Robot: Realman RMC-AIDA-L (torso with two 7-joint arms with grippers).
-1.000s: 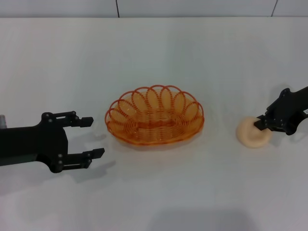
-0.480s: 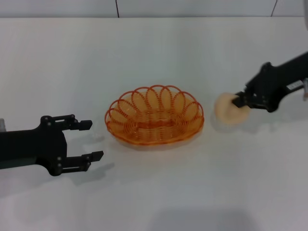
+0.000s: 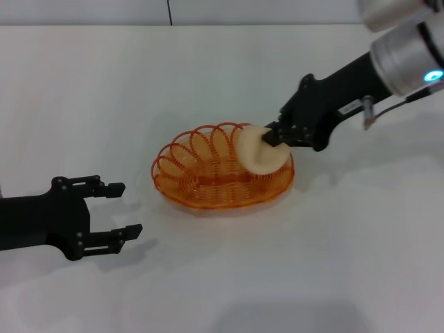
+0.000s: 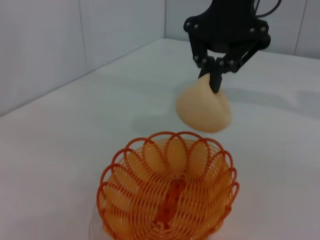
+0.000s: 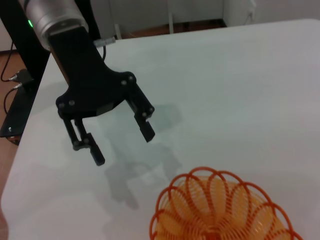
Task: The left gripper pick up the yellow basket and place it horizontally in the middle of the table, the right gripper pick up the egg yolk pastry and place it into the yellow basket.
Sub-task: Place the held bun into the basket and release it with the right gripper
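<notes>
The yellow basket [image 3: 222, 168] stands in the middle of the white table, its long side across my view; it also shows in the left wrist view [image 4: 167, 195] and the right wrist view [image 5: 225, 207]. My right gripper [image 3: 272, 137] is shut on the egg yolk pastry [image 3: 258, 150] and holds it tilted just above the basket's right half. In the left wrist view the right gripper [image 4: 214, 82] holds the pastry [image 4: 202, 106] above the basket's far rim. My left gripper [image 3: 125, 208] is open and empty, low over the table left of the basket; it also shows in the right wrist view [image 5: 120, 140].
The table's far edge [image 3: 208, 26] runs along a grey wall. Bare table surface [image 3: 291, 263] lies in front of the basket and to its right. The table's left edge [image 5: 30, 130] and a dark stand beyond it show in the right wrist view.
My right gripper has lifted the pastry from the table at the right and carried it left to above the basket. My left gripper has drawn back a little, left and nearer to me.
</notes>
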